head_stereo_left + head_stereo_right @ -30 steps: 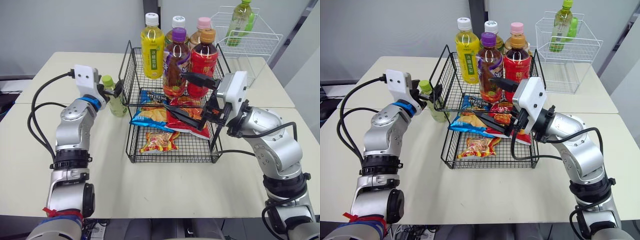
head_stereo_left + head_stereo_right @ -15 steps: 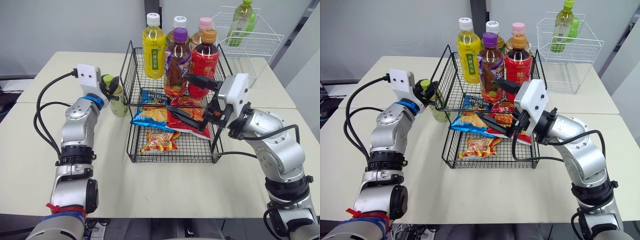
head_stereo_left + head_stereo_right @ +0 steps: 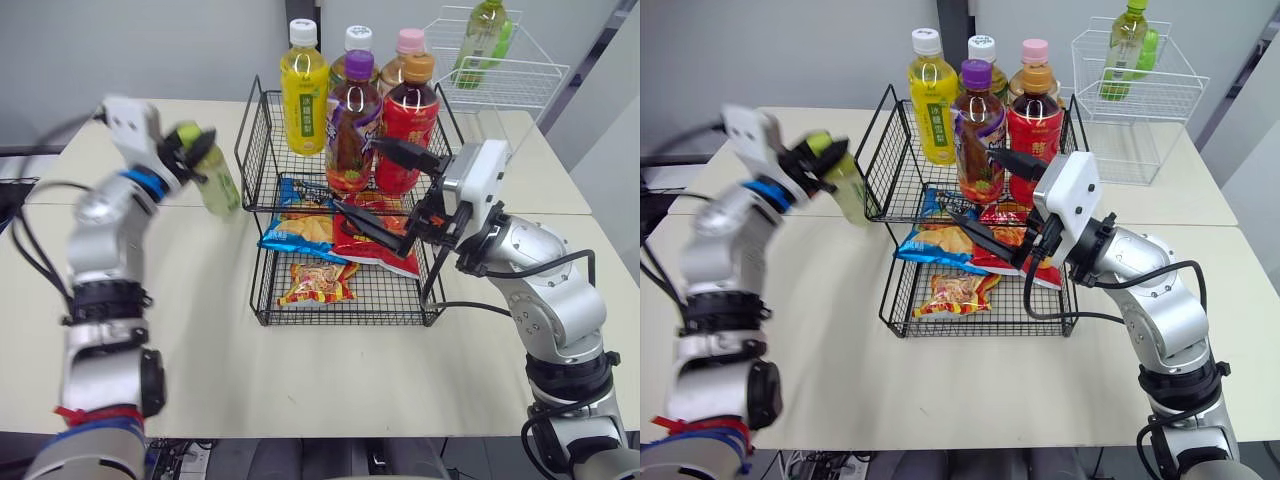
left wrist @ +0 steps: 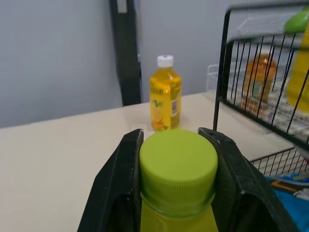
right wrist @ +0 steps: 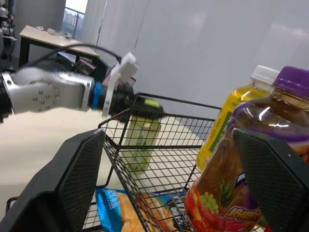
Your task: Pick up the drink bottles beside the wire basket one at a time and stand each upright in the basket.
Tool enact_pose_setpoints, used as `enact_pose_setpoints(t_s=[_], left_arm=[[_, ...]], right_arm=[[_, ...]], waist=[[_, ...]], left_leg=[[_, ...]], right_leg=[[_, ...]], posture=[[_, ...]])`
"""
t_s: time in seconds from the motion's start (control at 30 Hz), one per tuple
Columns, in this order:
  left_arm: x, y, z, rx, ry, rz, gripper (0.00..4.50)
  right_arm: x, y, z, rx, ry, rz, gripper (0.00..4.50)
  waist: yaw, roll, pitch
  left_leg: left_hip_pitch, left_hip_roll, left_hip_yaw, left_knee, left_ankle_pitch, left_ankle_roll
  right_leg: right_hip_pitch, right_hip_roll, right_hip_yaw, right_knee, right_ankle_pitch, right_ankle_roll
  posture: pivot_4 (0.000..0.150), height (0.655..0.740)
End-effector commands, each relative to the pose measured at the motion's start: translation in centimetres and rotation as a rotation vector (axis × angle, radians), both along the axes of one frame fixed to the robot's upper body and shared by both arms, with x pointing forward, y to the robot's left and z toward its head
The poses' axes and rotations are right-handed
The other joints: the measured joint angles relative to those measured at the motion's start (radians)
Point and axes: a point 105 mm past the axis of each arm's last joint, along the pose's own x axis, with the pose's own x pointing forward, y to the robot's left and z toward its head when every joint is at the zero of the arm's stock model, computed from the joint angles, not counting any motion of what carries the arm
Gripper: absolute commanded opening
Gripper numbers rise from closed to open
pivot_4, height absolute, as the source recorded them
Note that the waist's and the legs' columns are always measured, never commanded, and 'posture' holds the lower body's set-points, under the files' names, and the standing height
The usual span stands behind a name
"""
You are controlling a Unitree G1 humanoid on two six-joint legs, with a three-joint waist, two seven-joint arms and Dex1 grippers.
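Note:
A green-capped bottle of pale green drink (image 3: 214, 177) hangs tilted above the table, left of the black two-tier wire basket (image 3: 262, 300). My left gripper (image 3: 190, 146) is shut on its cap (image 4: 178, 162), one black finger on each side. My right gripper (image 3: 387, 190) stands open at the basket's front right, with nothing between its fingers. A purple-capped bottle (image 3: 353, 125) and a red bottle (image 3: 408, 118) stand upright in the basket's upper tier. A yellow bottle (image 4: 165, 94) stands on the table behind the basket's back left corner.
Snack bags (image 3: 318, 283) lie in the basket's lower tier. Bottles with white (image 3: 357, 40) and pink (image 3: 410, 42) caps stand at the back. A white wire basket (image 3: 505, 85) holding a green bottle (image 3: 484, 30) is at the far right. Bare tabletop lies to the left (image 3: 200, 300).
My left gripper has shut on the green-capped bottle's cap and lifted it up and leftward off the table, tilting it. The right arm has hardly moved.

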Motion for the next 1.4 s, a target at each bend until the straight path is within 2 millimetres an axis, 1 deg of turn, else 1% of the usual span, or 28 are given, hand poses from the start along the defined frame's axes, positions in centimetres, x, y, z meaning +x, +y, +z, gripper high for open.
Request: enact_pose_setpoints(t_s=[0.03, 0.17, 0.27, 0.33, 0.4, 0.47, 0.53, 0.67, 0.83, 0.9, 1.0, 1.2, 1.27, 1.4], left_arm=[[-4.1, -1.7, 8.9, 0.025, -0.213, -0.174, 1.37], [-7.6, -4.0, 14.3, 0.038, -0.277, -0.377, 1.37], [-9.2, -5.8, 16.5, 0.029, -0.288, -0.498, 1.37], [-9.8, -6.9, 17.0, 0.036, -0.276, -0.561, 1.37], [-9.9, -8.1, 16.7, 0.071, -0.251, -0.607, 1.37], [-9.8, -9.3, 15.8, 0.108, -0.209, -0.649, 1.37], [-9.5, -9.7, 15.0, 0.124, -0.177, -0.662, 1.37], [-7.7, -10.6, 12.1, 0.166, -0.104, -0.647, 1.37], [-5.9, -11.6, 9.4, 0.177, -0.066, -0.621, 1.37], [-5.1, -11.9, 8.8, 0.167, -0.071, -0.602, 1.37], [-4.5, -12.4, 8.2, 0.161, -0.065, -0.607, 1.37], [-4.1, -13.2, 7.6, 0.159, -0.053, -0.646, 1.37], [-4.1, -13.3, 7.3, 0.171, -0.055, -0.653, 2.11], [-4.2, -13.1, 7.5, 0.155, -0.062, -0.659, 3.34]], right_arm=[[-0.6, -0.3, 1.2, 0.022, -0.059, 0.0, 4.5], [-0.7, -0.4, 1.1, 0.027, -0.062, 0.001, 4.5], [-0.7, -0.3, 1.1, 0.039, -0.062, -0.002, 4.5], [-0.7, -0.3, 1.1, 0.044, -0.061, -0.002, 4.5], [-0.7, -0.2, 1.0, 0.045, -0.061, -0.003, 4.5], [-0.7, -0.2, 1.0, 0.046, -0.061, -0.007, 4.5], [-0.7, -0.2, 1.0, 0.049, -0.061, -0.011, 4.5], [-0.7, -0.4, 1.0, 0.052, -0.061, -0.022, 4.5], [-0.9, -0.5, 1.0, 0.051, -0.058, -0.032, 4.5], [-1.0, -0.5, 0.9, 0.049, -0.056, -0.035, 4.5], [-1.0, -0.5, 0.9, 0.049, -0.056, -0.039, 4.5], [-1.1, -0.5, 1.0, 0.049, -0.058, -0.049, 4.5], [-1.1, -0.5, 1.0, 0.052, -0.055, -0.052, 4.5], [-1.3, -0.4, 1.0, 0.052, -0.052, -0.049, 4.5]], waist=[[0.001, 0.0, 0.0], [0.005, 0.0, 0.0], [0.001, 0.0, 0.0], [-0.001, 0.0, 0.0], [-0.002, 0.001, 0.0], [-0.003, 0.002, 0.001], [-0.004, 0.002, 0.001], [-0.003, 0.002, 0.001], [0.0, 0.002, 0.001], [0.0, 0.002, 0.001], [0.001, 0.002, 0.001], [0.001, 0.002, 0.001], [0.0, 0.002, 0.001], [0.0, 0.002, 0.001]], left_leg=[[0.0, 0.0, 0.0, 0.0, 0.0, 0.0], [0.0, -0.002, 0.0, -0.001, 0.0, 0.0], [0.0, -0.002, 0.0, 0.0, 0.0, 0.0], [0.001, -0.001, 0.0, 0.0, 0.0, 0.0], [0.002, -0.001, 0.0, -0.001, 0.0, 0.0], [0.002, -0.001, 0.001, -0.001, 0.0, 0.0], [0.002, -0.001, 0.001, -0.001, 0.0, 0.0], [0.002, -0.001, 0.002, -0.001, 0.0, 0.0], [0.001, -0.001, 0.002, 0.0, 0.0, 0.0], [0.001, -0.001, 0.002, 0.0, 0.0, 0.0], [0.001, -0.001, 0.002, 0.0, 0.0, 0.0], [0.001, -0.001, 0.002, 0.0, 0.0, 0.0], [0.001, -0.001, 0.002, 0.0, 0.0, 0.0], [0.001, -0.001, 0.002, 0.0, 0.0, 0.0]], right_leg=[[0.0, 0.0, 0.0, 0.0, 0.0, 0.0], [0.001, -0.001, 0.0, -0.001, -0.001, 0.001], [0.001, -0.001, 0.001, -0.001, -0.001, 0.001], [0.001, -0.001, 0.001, 0.0, -0.002, 0.004], [0.001, 0.0, 0.001, 0.001, -0.002, 0.004], [0.001, 0.0, 0.002, 0.001, -0.002, 0.004], [0.001, 0.0, 0.002, 0.001, -0.002, 0.003], [0.001, 0.0, 0.003, 0.001, -0.001, 0.001], [0.0, 0.0, 0.003, 0.001, -0.001, 0.001], [0.0, 0.0, 0.003, 0.001, -0.001, 0.001], [0.0, 0.0, 0.003, 0.001, -0.001, 0.001], [0.0, 0.0, 0.004, 0.001, -0.001, 0.001], [0.0, 0.0, 0.004, 0.001, -0.001, 0.001], [0.001, 0.0, 0.004, 0.001, -0.001, 0.001]], posture=[[0.15, 0.74], [0.15, 0.74], [0.15, 0.74], [0.15, 0.74], [0.15, 0.74], [0.15, 0.74], [0.15, 0.74], [0.15, 0.74], [0.15, 0.74], [0.15, 0.74], [0.15, 0.74], [0.15, 0.74], [0.15, 0.74], [0.15, 0.74]])
